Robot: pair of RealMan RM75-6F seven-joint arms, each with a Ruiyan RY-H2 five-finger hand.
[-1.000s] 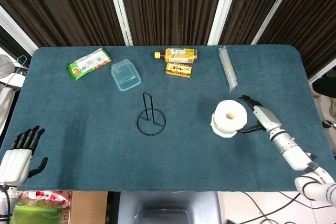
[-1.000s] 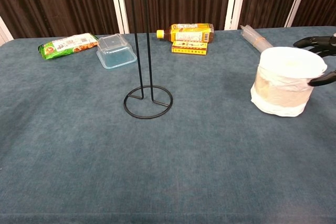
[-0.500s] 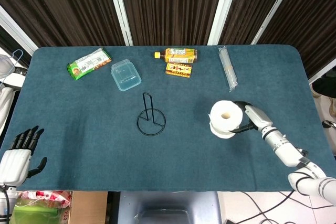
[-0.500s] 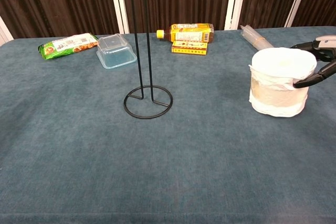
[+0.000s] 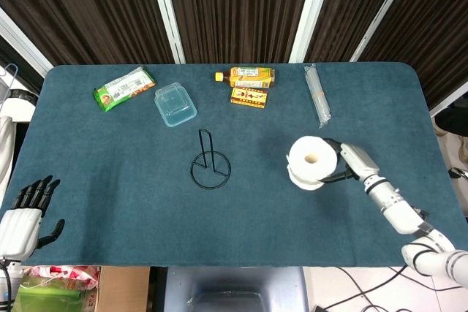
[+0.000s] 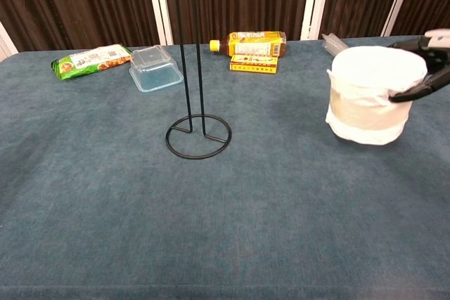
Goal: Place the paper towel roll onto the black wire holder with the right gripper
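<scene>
The white paper towel roll [image 5: 313,161] [image 6: 369,95] stands upright with its core hole facing up, lifted slightly off the blue cloth at the right. My right hand [image 5: 349,164] [image 6: 425,68] grips it from its right side, fingers wrapped around the roll. The black wire holder [image 5: 209,158] [image 6: 193,82] stands upright at the table's middle, well to the left of the roll, with its tall loop bare. My left hand [image 5: 28,213] rests open at the table's near left corner, seen in the head view only.
Along the far edge lie a green snack packet [image 5: 123,88], a clear plastic box [image 5: 175,104], a drink bottle [image 5: 248,76] with a small yellow carton [image 5: 250,97] before it, and a clear sleeve of cups [image 5: 318,93].
My right hand closed around the roll and raised it a little, shifting it slightly left toward the holder. The left hand stayed put.
</scene>
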